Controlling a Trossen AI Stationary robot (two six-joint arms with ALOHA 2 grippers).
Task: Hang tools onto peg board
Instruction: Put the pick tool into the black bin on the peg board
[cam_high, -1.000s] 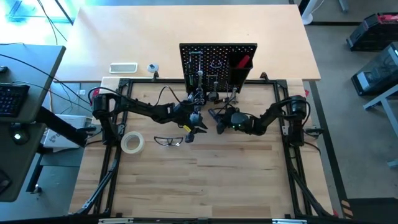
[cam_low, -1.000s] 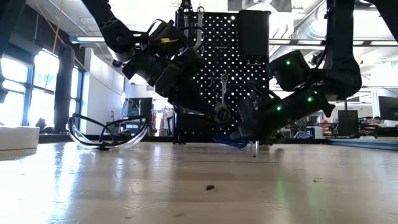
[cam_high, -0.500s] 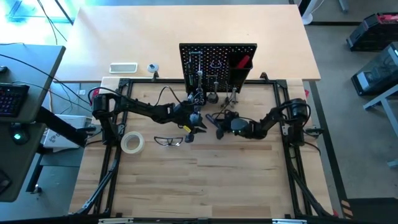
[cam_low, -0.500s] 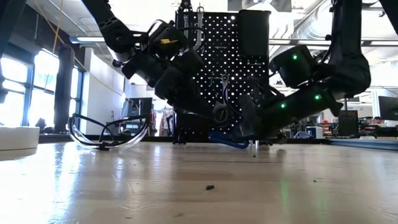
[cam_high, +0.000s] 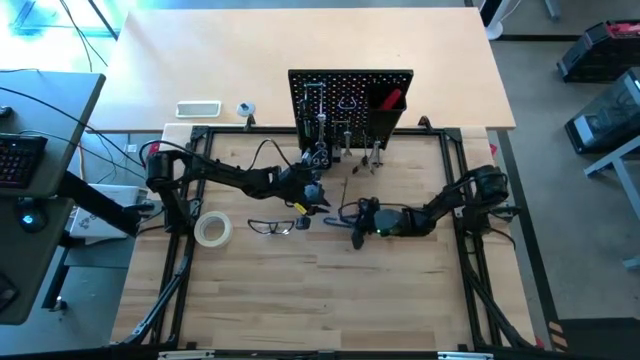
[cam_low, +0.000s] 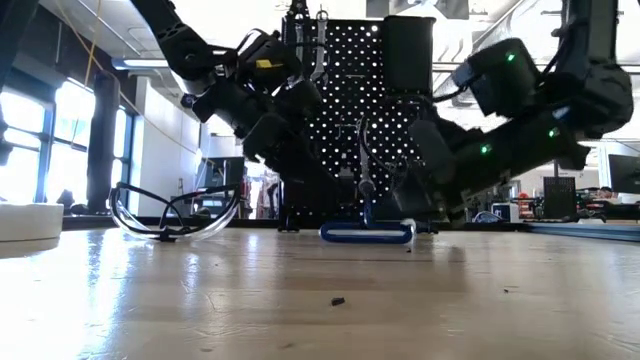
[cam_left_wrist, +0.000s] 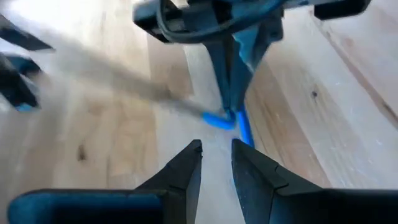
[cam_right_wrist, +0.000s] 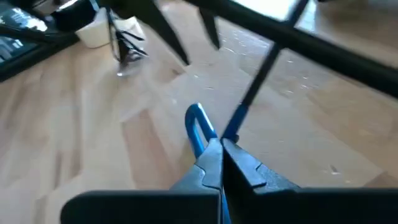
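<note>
Wooden table, seen from above and from table-top height. Nearest the front edge the boards are bare apart from a small dark speck in the low view.

Next, the right gripper lies low over the table just right of centre, its arm reaching in from the right side. Its 2 fingers are clenched on the blue-handled hex key; the blue loop of the handle rests on the boards, and the dark shaft rises from it (best seen in the right wrist view, where the blue handle sits directly at the fingertips).

Level with it to the left lie the clear glasses, and further left the pale tape roll, both flat on the table and apart from each other.

Slightly farther back, the left gripper hangs above the table just left of the right gripper, pointing toward it; its fingers stand a narrow gap apart and grasp nothing.

At the far edge stands the peg board, upright. Silver wrenches hang from its hooks, and a red-handled tool sits in the black bin on its right half.

Behind the board's table, to the left, lies a white rectangular tray.
</note>
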